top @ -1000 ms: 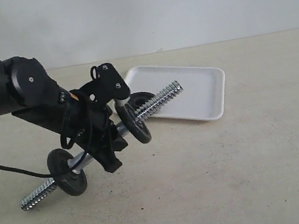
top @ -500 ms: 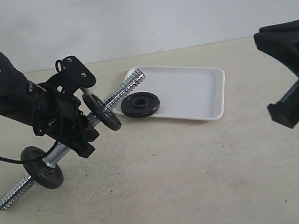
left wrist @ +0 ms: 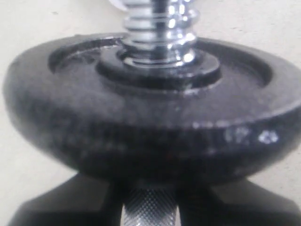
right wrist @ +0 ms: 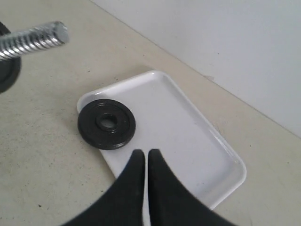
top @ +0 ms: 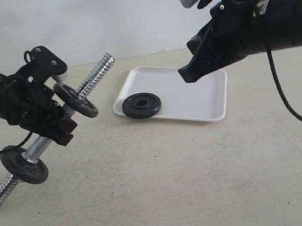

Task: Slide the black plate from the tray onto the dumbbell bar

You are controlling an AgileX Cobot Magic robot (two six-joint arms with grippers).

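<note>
The black plate lies flat at the end of the tray nearest the bar, with its centre hole facing up. From my right wrist view the black plate sits with one edge over the low rim of the tray, something the exterior view barely shows.

My right gripper hangs in the air over the tray, its arm coming in from the right and angled downward. In the right wrist view the right gripper has its two black fingers pressed together with nothing between them. The tips point at bare tray just beside the plate.

My left gripper is clamped on the dumbbell bar between its two dark discs. The bar is held tilted, with the threaded end toward the tray raised and the other end low near the table. I cannot tell whether that low end touches.

The left wrist view fills with the upper disc. Above the disc the dumbbell bar shows its chrome thread, and below it the knurled middle sits between the fingers of the left gripper. That disc face is too blurred for me to read any marking.

The bar's raised tip also shows in the right wrist view, well apart from the plate.
</note>
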